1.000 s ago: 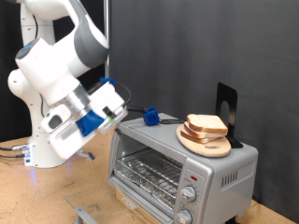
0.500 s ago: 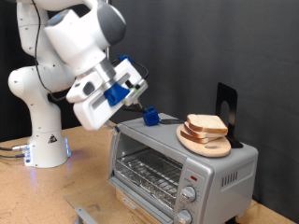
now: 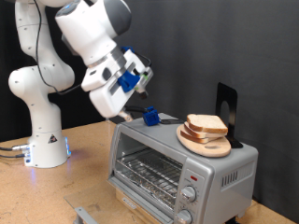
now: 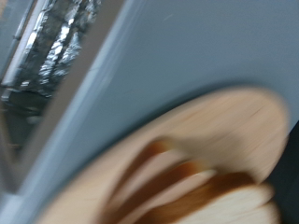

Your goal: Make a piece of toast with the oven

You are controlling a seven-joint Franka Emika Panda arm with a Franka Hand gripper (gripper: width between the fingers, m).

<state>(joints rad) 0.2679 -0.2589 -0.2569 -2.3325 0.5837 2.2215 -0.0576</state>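
Exterior view shows you the gripper [image 3: 143, 79] raised above the oven [image 3: 182, 164], off toward its far end from the piece of toast [image 3: 206, 124]. That toast lies on a wooden plate [image 3: 201, 145] on the oven's top. You cannot tell from either view whether the jaws are spread or pressed together.

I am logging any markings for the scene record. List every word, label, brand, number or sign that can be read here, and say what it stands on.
No text can be read in either view.
Toaster oven: a red mark above its two knobs, too small to read as a word or sign.
Robot base: a small dark emblem, too small to read.
End effector, bread slice, wooden plate: no markings visible.
Wrist view: blurred, no text.
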